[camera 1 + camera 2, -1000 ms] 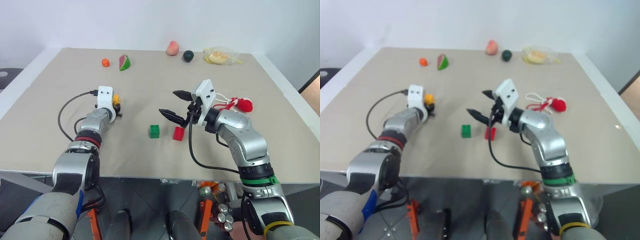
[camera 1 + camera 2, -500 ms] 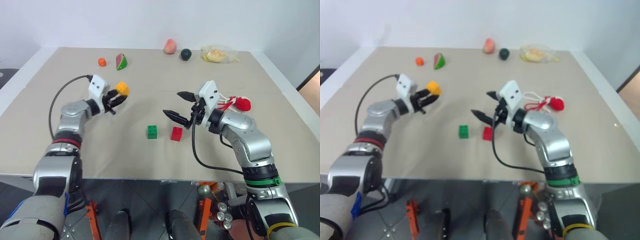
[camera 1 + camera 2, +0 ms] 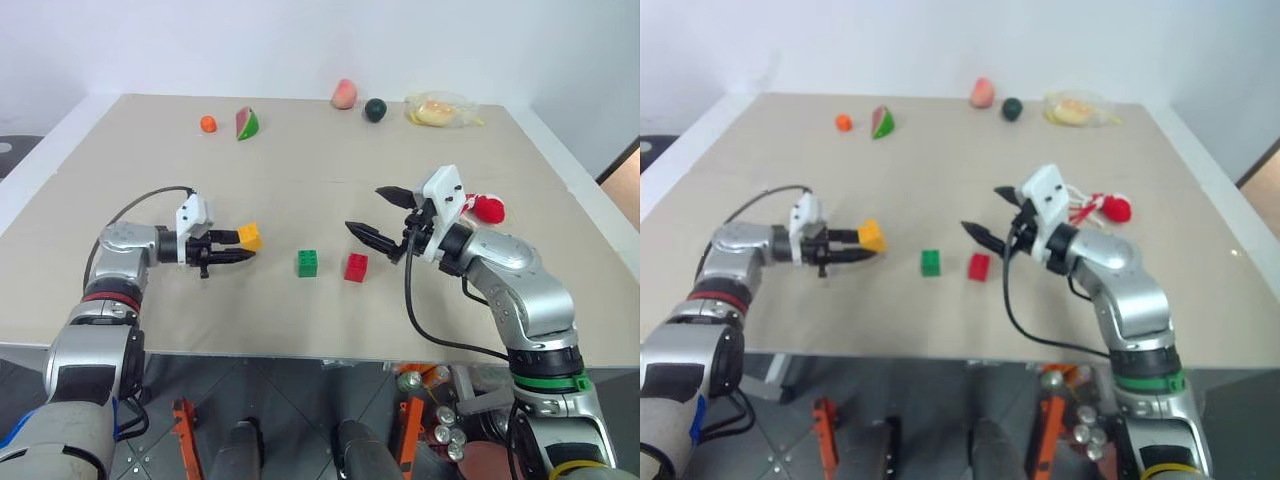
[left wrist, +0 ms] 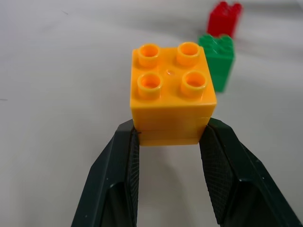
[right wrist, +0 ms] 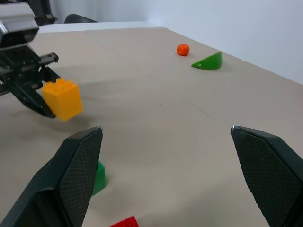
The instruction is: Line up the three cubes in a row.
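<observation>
We saw the left claw clamped on one yellow cube, just above the worktop. The right claw gaped empty above one red cube, one green cube beside it, toward the worktop's near edge.

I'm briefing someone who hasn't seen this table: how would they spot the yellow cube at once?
Start at the tan table and find the left hand, on the near left side. The yellow cube is pinched between its black fingers, studs up, left of the green cube and red cube. Unlike those two, it is gripped rather than standing free on the table.
</observation>
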### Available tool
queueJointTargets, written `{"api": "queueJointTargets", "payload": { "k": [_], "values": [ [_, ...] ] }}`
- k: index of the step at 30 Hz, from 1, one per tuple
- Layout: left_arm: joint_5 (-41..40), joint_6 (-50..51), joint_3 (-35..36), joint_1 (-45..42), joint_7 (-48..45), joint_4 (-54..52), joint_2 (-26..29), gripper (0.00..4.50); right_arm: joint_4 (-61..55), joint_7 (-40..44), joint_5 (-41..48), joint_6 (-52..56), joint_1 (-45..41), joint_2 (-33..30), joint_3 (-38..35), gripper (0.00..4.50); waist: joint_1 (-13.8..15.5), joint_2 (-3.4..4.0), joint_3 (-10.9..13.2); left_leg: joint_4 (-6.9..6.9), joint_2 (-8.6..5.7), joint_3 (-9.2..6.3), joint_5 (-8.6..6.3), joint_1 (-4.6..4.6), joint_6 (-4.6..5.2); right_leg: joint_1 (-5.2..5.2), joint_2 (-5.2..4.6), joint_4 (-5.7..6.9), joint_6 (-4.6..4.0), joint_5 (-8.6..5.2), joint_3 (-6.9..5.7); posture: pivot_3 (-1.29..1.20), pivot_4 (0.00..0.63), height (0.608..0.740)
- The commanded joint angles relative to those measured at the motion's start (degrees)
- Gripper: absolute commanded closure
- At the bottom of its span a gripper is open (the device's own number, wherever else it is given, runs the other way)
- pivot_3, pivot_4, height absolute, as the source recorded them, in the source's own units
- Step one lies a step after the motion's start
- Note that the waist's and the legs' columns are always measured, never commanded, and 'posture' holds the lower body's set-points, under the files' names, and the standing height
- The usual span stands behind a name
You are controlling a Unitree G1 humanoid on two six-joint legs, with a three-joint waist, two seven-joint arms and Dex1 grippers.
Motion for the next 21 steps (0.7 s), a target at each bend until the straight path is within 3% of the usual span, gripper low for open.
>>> {"api": "queueJointTargets", "payload": {
  "k": [1, 21],
  "values": [
    [1.58, -2.34, -1.01, -1.82, -1.04, 0.74, -0.22, 3.23, -4.71, -0.79, 1.47, 1.28, 0.89, -1.36, -2.61, 0.0, -0.04, 0.0, 0.0, 0.0, 0.0, 0.0, 0.0, 0.0, 0.0, 0.0, 0.0, 0.0, 0.0, 0.0, 0.0, 0.0, 0.15, 0.74],
    [5.76, -7.23, -2.98, -1.72, -1.75, 4.22, -1.49, 3.23, -16.81, -5.52, 6.21, 9.76, 8.48, -5.63, -7.89, 0.0, -0.08, -0.01, -0.01, 0.02, 0.02, -0.01, 0.0, 0.0, 0.01, 0.0, 0.02, 0.02, -0.06, -0.04, 0.01, 0.0, 0.15, 0.74]
  ]
}}
